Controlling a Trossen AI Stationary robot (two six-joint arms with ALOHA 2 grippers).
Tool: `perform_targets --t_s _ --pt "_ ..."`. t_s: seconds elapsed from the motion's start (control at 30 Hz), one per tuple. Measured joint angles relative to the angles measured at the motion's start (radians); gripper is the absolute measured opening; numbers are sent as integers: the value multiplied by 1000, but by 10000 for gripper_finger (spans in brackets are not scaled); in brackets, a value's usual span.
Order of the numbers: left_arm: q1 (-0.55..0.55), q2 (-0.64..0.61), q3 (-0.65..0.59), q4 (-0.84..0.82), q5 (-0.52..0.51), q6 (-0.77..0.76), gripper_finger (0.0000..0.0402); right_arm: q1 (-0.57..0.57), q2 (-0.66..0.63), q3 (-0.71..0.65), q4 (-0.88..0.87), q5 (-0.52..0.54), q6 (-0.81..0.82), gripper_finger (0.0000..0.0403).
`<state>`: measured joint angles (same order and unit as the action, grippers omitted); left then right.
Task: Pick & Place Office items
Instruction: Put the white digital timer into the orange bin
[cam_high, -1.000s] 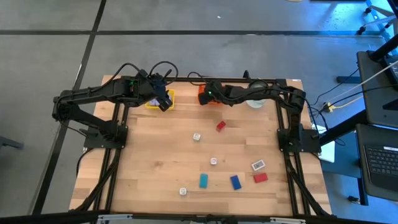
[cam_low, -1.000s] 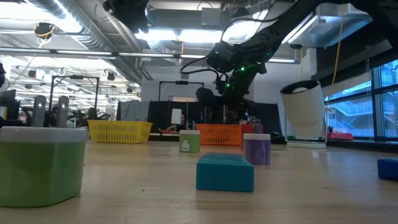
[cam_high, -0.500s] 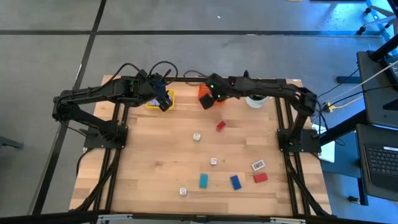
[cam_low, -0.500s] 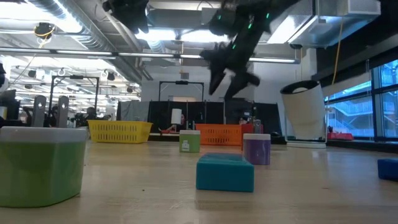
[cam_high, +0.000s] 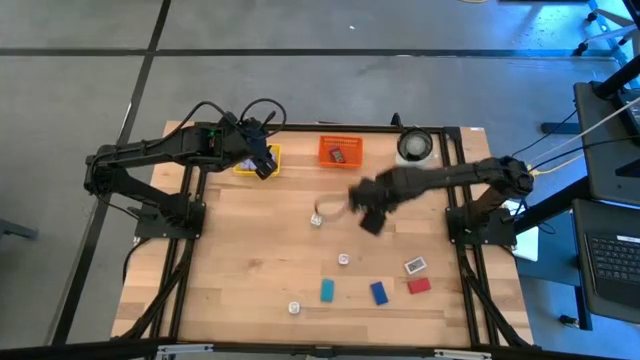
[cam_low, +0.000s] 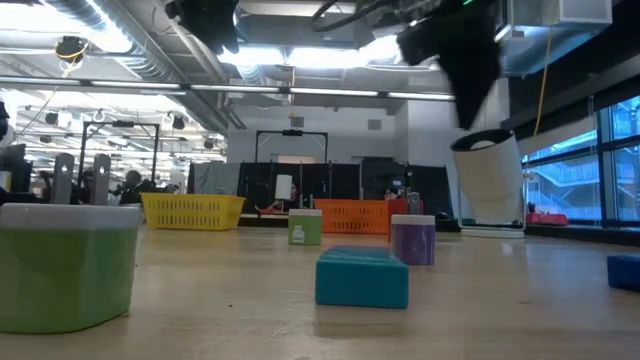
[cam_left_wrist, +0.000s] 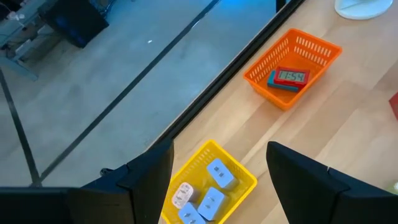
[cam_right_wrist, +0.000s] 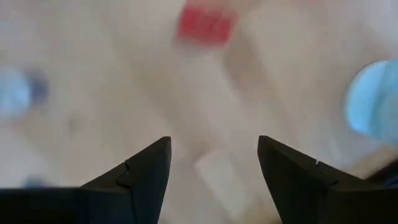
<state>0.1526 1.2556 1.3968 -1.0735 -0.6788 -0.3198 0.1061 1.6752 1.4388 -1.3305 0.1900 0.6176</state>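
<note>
Small office items lie scattered on the wooden table: a white cube (cam_high: 316, 219), a small white piece (cam_high: 343, 259), a teal block (cam_high: 327, 290), a blue block (cam_high: 379, 292), a red block (cam_high: 419, 285) and a white-grey piece (cam_high: 414, 266). My right gripper (cam_high: 365, 208) hangs blurred over the table's middle, open and pointing down, with nothing between its fingers (cam_right_wrist: 149, 168). A red piece (cam_right_wrist: 206, 26) lies on the table ahead of it. My left gripper (cam_high: 262, 160) waits open above the yellow tray (cam_left_wrist: 208, 186), which holds several pale pieces.
The orange tray (cam_high: 340, 150) at the far edge holds a red-and-teal piece with a display (cam_left_wrist: 291, 78). A white round container (cam_high: 413, 147) stands right of it. A white cube (cam_high: 295, 308) lies near the front edge.
My right gripper has swung from over the orange tray toward the table's near edge and a little to the right, rising and tipping to point down. The orange tray and the piece in it are now uncovered. The pieces on the table have kept still.
</note>
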Motion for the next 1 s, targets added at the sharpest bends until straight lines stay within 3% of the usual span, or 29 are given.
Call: perform_targets --t_s 0.27,0.43,0.83,1.0 --pt "0 0 0 0 -1 10 253 237 0 -160 3 -217 -76 241" --pt "0 0 0 0 -5 27 253 327 0 -271 71 -330 -130 241" --pt "0 0 0 1 -4 -29 253 412 0 -442 194 -343 -286 241" --pt "0 0 0 2 -60 -85 253 417 0 -483 299 -336 -290 241"
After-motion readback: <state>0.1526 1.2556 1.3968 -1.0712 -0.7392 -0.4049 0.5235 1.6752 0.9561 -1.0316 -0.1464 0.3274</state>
